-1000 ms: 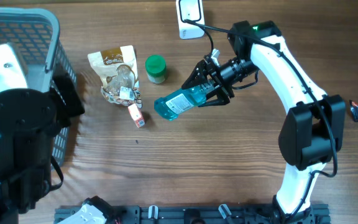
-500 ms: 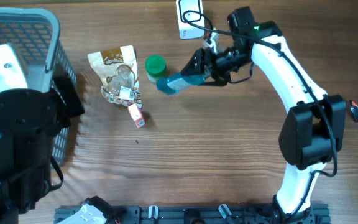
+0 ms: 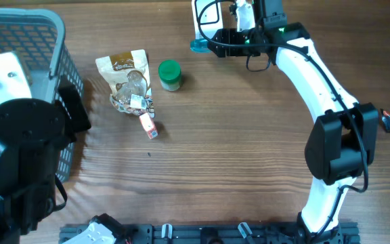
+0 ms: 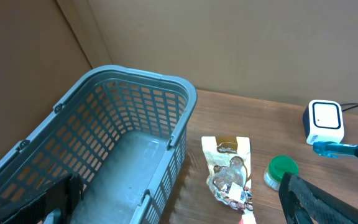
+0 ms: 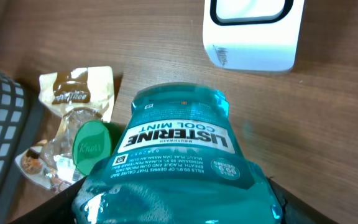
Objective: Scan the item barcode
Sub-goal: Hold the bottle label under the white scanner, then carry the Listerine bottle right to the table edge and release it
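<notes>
While the right gripper (image 3: 222,42) clasps the mouthwash bottle (image 5: 179,155) near the counter's (image 3: 249,169) 12 o'clock edge, long axis pointing to 9 o'clock, the white scanner (image 3: 207,13) sits just beside its tip at 12 o'clock, so it probably needs rolling to face that way

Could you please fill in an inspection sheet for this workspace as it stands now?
Surface: wooden table, no spills seen.
Job's things: mouthwash bottle held near the white scanner.
Clutter: grey basket, snack pouch, green-lidded jar, small red packet.
Grippers: right gripper shut on the bottle; left gripper open, holding nothing.
Cables: black cable runs along the right arm.
Surroundings: brown wall behind the table.
</notes>
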Controlling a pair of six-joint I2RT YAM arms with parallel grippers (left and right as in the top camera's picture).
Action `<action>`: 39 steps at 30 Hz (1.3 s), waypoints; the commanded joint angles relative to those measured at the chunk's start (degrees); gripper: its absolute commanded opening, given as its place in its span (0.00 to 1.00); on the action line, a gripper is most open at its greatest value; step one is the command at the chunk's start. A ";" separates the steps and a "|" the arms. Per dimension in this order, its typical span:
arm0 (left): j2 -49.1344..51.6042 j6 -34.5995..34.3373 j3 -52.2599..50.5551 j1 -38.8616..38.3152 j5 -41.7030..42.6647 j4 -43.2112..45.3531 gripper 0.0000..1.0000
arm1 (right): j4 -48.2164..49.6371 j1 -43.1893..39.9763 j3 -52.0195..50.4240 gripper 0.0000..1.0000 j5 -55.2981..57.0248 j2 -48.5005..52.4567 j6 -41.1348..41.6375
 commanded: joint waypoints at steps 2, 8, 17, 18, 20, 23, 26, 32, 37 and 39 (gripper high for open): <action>0.00 -0.94 -0.31 0.20 -1.14 -0.04 1.00 | 7.39 -0.22 1.18 0.52 0.55 0.28 -5.62; 0.00 -0.94 -0.31 0.20 -1.16 -0.66 1.00 | 20.68 -0.17 1.18 0.52 5.64 0.33 -7.04; 0.00 -0.92 -0.33 0.20 -1.16 -2.58 1.00 | 39.93 0.79 1.18 0.52 10.19 6.05 -7.08; 0.00 -0.90 -0.31 0.20 -1.16 -2.58 1.00 | 41.83 1.01 1.18 0.52 12.11 7.08 -7.13; 0.00 -0.92 -0.31 0.20 -1.16 -2.58 1.00 | 46.62 1.77 1.18 0.52 13.38 9.31 -8.85; 0.00 -0.90 -0.33 0.20 -1.18 -2.58 1.00 | 49.46 3.32 1.18 0.52 13.57 10.62 -9.03; 0.00 -0.90 -0.31 0.20 -1.18 -2.58 1.00 | 52.72 4.44 1.18 0.52 14.05 12.02 -10.38; 0.00 -0.61 -0.33 0.20 -1.20 -2.58 1.00 | 57.00 5.88 1.18 0.51 15.06 14.88 -12.00; 0.00 -0.50 -0.33 0.20 -1.20 -2.58 1.00 | 56.98 5.31 1.18 0.49 7.80 15.30 -15.23; 0.00 -0.50 -0.31 0.20 -1.20 -2.58 1.00 | 57.07 4.59 1.16 0.48 -1.01 15.30 -11.54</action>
